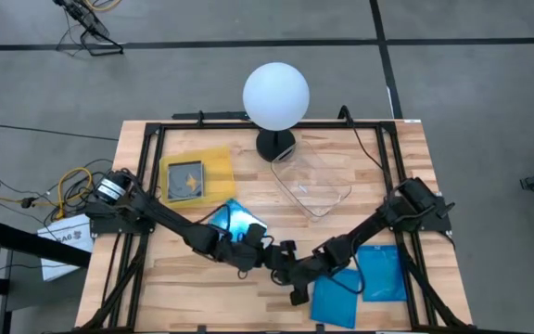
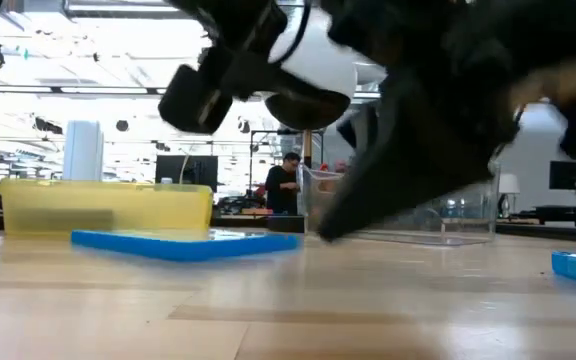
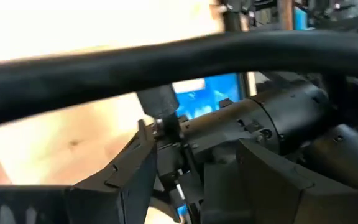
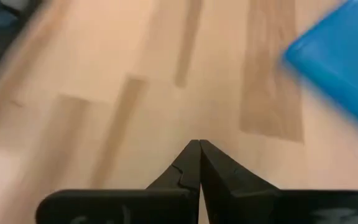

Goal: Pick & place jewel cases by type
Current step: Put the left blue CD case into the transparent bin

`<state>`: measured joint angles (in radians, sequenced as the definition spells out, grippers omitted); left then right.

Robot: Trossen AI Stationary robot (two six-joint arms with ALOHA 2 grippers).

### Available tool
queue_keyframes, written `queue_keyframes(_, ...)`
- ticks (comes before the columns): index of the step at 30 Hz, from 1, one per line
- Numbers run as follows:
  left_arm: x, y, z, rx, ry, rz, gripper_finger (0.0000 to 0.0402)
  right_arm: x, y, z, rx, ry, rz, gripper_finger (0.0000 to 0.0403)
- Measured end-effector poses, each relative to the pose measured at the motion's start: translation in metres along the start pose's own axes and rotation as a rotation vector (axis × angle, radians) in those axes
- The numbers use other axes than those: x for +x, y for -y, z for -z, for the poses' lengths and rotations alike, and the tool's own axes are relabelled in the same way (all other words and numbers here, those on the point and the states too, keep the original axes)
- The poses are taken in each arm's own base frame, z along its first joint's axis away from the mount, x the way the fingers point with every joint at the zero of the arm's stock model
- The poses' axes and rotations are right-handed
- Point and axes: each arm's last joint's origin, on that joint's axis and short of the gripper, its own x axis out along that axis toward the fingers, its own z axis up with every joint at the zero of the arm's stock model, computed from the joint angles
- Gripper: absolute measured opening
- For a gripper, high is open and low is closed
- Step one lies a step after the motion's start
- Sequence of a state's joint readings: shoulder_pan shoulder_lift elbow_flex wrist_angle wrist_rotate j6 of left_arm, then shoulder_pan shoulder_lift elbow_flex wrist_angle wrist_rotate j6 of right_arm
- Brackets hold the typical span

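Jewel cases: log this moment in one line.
left gripper: open, beside blue case | right gripper: shut, empty | yellow tray: one dark case

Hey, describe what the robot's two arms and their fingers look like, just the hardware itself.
Both arms are dark, nearly black, built of jointed tubular segments. The left arm has a silver-ringed motor at its base with yellow and orange cables beside it. The right gripper has two matte black fingers tapering to points. A thick black cable crosses the left wrist view.

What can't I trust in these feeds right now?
- Left tool: high view, its tip merges with the right arm; left wrist view is filled by arm parts.
- Blue jewel case by it: partly under the left arm.
- Case in the yellow tray: type too small to tell.
- Low view: arms block the middle.
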<state>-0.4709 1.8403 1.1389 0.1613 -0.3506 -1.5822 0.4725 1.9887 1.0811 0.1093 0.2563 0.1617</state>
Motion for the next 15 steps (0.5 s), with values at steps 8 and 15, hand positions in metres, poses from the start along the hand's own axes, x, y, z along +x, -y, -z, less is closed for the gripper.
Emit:
queue_keyframes(8,0.0,-0.004,-0.004,0.084,-0.016,-0.056,0.0215,0.0,0.0,0.004,0.007,-0.028,-0.008,0.0)
queue_keyframes(15,-0.013,-0.031,-0.001,0.15,-0.131,-0.353,0.0215,0.001,0.01,0.004,0.036,-0.052,0.043,0.0)
